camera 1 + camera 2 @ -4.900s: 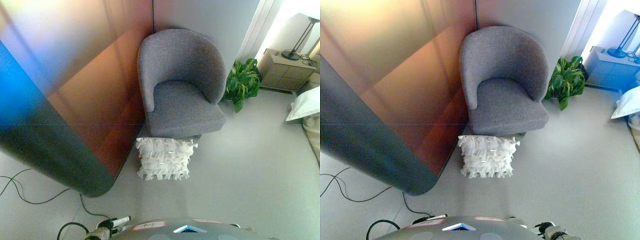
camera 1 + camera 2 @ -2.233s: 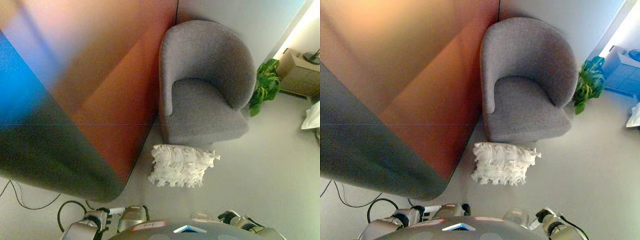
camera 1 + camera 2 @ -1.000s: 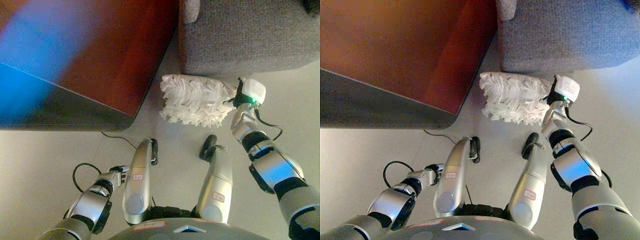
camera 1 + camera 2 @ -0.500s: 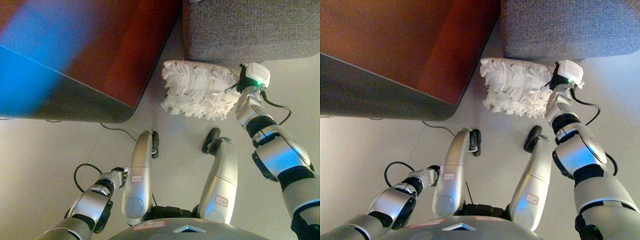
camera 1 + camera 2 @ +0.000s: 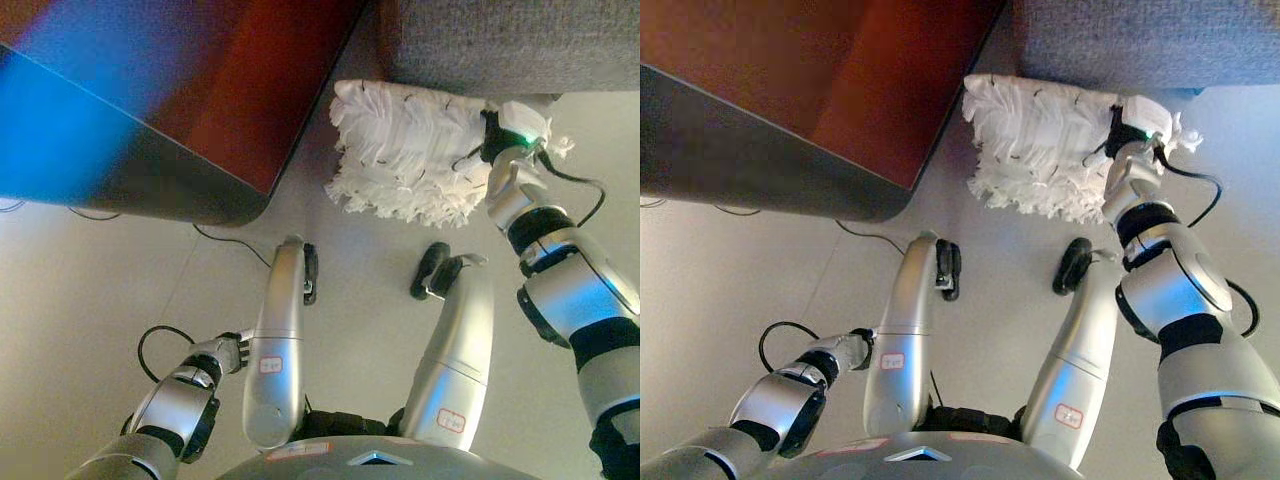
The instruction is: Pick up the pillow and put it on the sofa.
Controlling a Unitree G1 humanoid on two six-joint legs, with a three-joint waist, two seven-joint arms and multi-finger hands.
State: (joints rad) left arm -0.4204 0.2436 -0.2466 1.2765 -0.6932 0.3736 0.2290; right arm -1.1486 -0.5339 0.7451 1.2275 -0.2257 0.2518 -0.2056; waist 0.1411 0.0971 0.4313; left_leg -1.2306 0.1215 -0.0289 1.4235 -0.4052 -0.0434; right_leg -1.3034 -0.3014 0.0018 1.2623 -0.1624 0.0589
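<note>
Pillow (image 5: 410, 150), one, lies before one grey sofa (image 5: 500, 45); right hand (image 5: 497, 140) touches it, grip unclear.

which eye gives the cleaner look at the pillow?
Right eye view: the white pillow lies whole in frame below the grey sofa, its left edge clear of the red-brown panel. The left eye view shows the same pillow; in both, the right hand covers its right end.
</note>
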